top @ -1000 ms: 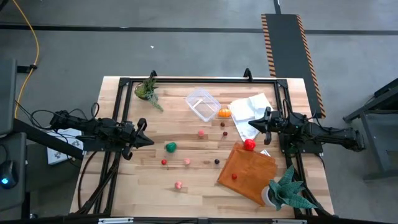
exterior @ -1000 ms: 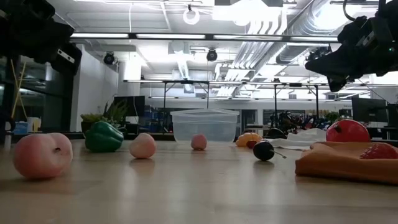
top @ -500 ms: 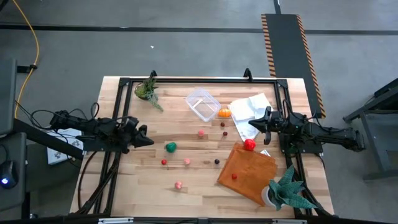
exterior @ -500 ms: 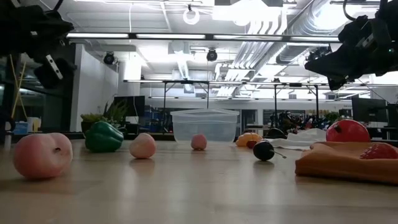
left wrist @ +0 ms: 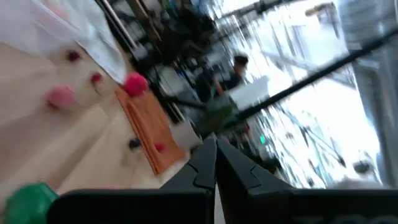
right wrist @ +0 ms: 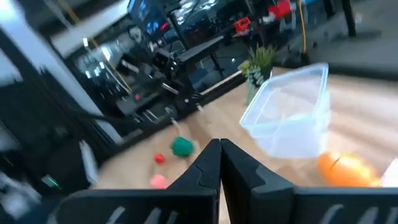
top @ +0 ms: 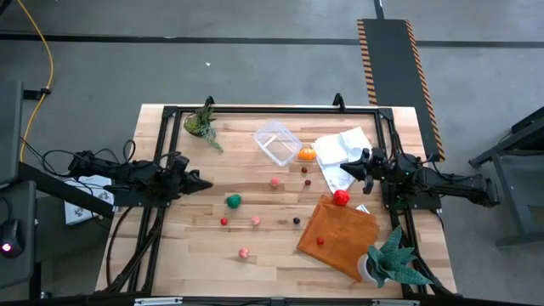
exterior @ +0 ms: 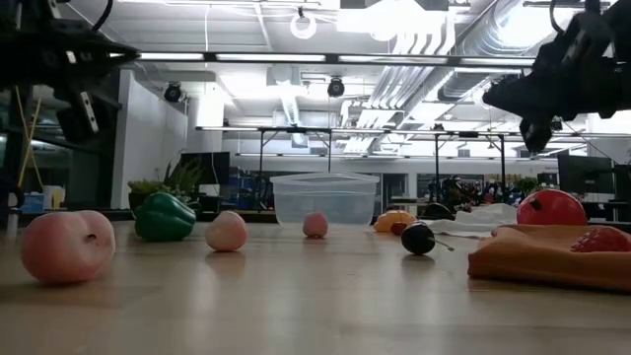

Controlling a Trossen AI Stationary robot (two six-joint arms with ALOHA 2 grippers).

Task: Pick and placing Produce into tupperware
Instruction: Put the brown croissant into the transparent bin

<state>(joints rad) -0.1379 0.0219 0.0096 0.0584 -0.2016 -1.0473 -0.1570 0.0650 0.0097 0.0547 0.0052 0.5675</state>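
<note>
The tupperware is clear, rectangular with rounded corners, upright and open on the far middle of the table, holding nothing. An orange fruit lies just beside its right side. Near it lie a pink piece and 2 small dark ones. A green pepper sits centre-left. Nearer lie a small red piece, 2 pink ones, and a dark one. A red tomato and a small red piece lie to the right.
</note>
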